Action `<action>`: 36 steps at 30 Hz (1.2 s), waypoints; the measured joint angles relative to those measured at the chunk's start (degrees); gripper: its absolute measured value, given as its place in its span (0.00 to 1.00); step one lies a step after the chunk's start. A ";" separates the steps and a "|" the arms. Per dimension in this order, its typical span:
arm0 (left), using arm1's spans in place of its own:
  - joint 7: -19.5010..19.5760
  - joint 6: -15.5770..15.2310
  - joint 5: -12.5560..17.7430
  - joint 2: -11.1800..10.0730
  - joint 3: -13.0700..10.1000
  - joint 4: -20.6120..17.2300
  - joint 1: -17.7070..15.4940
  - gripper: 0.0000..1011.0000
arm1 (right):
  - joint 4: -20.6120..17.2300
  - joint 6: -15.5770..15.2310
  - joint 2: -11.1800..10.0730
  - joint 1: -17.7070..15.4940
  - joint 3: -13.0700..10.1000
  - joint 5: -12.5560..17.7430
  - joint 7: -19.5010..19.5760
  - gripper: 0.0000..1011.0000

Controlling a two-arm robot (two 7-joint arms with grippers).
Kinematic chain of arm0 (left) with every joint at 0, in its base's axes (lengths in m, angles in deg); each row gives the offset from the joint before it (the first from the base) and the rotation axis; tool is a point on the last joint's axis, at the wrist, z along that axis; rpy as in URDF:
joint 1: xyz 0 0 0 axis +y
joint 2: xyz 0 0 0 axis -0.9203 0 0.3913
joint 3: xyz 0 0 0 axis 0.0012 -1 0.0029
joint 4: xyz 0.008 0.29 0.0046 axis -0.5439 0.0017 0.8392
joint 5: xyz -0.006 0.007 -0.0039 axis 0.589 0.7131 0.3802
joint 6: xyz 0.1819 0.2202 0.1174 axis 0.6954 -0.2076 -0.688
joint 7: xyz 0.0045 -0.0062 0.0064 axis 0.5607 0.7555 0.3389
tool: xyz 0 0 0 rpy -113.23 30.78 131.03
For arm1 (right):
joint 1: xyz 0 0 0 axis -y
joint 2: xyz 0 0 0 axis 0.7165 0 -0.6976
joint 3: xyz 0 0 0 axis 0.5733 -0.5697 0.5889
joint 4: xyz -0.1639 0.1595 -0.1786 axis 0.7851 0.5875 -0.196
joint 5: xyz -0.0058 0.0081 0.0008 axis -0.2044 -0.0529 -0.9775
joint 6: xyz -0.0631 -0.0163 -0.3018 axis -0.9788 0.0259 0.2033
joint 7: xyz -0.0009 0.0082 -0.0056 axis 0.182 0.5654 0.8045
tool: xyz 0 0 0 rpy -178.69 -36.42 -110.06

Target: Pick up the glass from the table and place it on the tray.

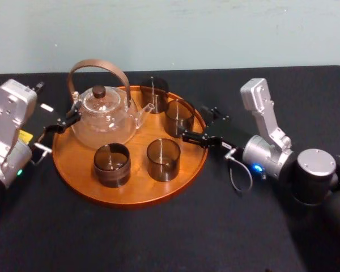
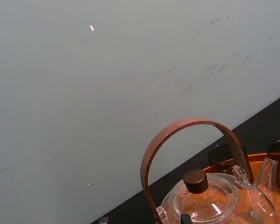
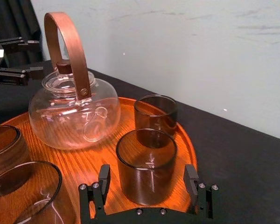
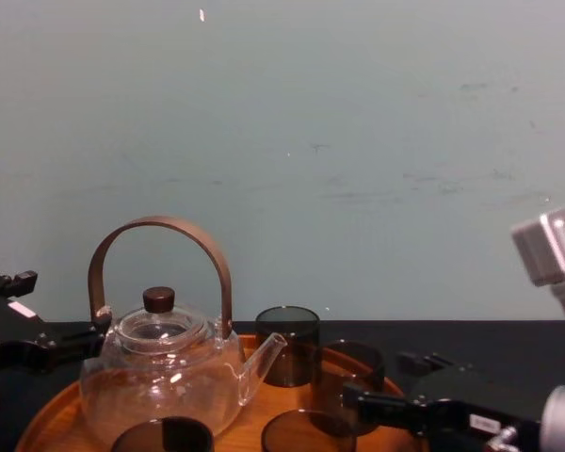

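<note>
Now note glass [image 1: 178, 118] standing upright on tray [image 1: 130, 199], at its right side near rim, with teapot [image 1: 105, 116] to its left and three other glasses [image 1: 163, 160] on same tray, one behind, two nearer robot. See right gripper [image 1: 192, 120] at tray's right rim, arm over black table [image 1: 158, 243], straddling that glass, jaws released, a gap showing between each finger and glass wall. Find left gripper [image 1: 76, 113] at tray's left edge beside teapot, jaws likewise spread, grasping nothing.
</note>
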 joint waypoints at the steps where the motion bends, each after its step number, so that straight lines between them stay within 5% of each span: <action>1: 0.00 0.00 0.00 0.00 0.00 0.00 0.00 0.99 | -1.50 -0.37 -0.60 -0.96 -0.22 0.16 0.55 0.99; 10: 0.00 0.00 0.00 0.00 0.00 0.00 0.00 0.99 | -10.46 -1.16 -4.28 -6.56 -2.74 0.58 4.93 0.99; 18: 0.00 0.00 0.00 0.00 0.00 0.00 0.00 0.99 | -14.57 -0.44 -6.04 -9.67 -6.03 0.32 9.21 0.99; 26: 0.00 0.00 0.00 0.00 0.00 0.00 0.00 0.99 | -15.93 1.03 -6.44 -11.48 -10.58 -1.09 14.56 0.99; 36: 0.00 0.00 0.00 0.00 0.00 0.00 0.00 0.99 | -15.87 1.07 -6.39 -11.42 -10.27 -1.17 14.29 0.99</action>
